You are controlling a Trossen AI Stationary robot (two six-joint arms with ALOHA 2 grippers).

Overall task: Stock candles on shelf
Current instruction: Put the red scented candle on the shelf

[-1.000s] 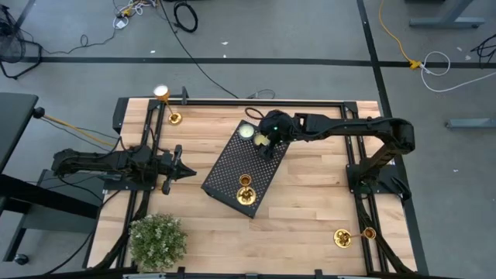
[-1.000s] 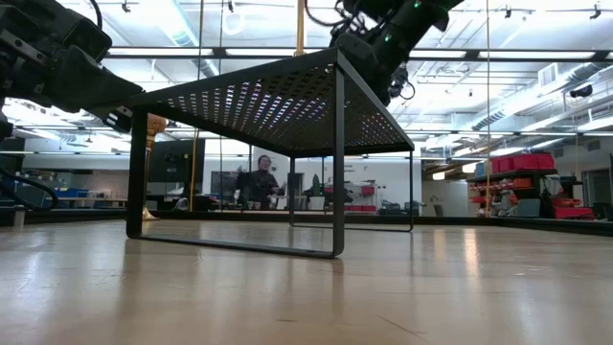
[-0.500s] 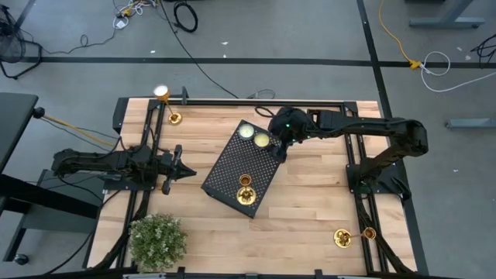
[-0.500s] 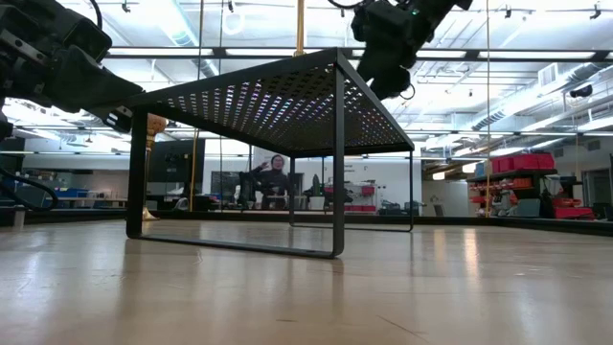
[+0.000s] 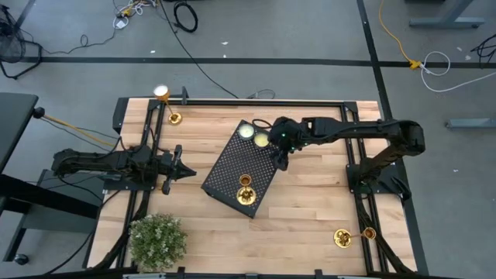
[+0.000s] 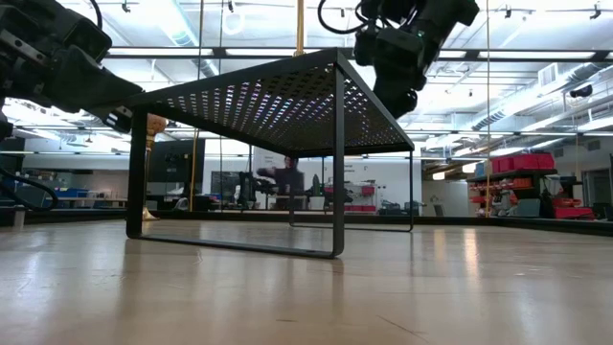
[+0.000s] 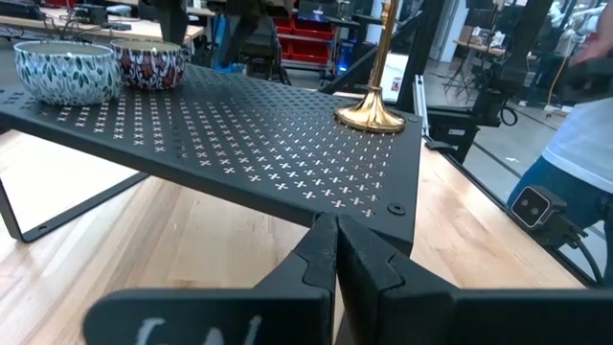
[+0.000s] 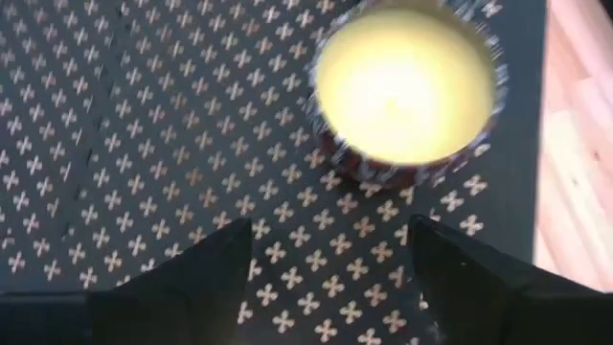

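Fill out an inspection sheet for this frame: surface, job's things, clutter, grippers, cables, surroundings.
Surface: wooden table.
Job's things: shelf carries one candlestick and two tin candles; far-left candlestick and near-right candlestick stand on the table.
Clutter: plant.
Grippers: left gripper beside the shelf, jaws shut; right gripper beside a tin candle, jaws open.
Cables: floor cables beyond the table.
Surroundings: person in the background.

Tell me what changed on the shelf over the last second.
The right gripper moved off a patterned tin candle at the far end of the shelf, beside another tin candle, drew back toward the shelf's right edge, and now hangs open above it. The gold candlestick on the shelf, the two on the table, the plant and the left gripper stayed put.
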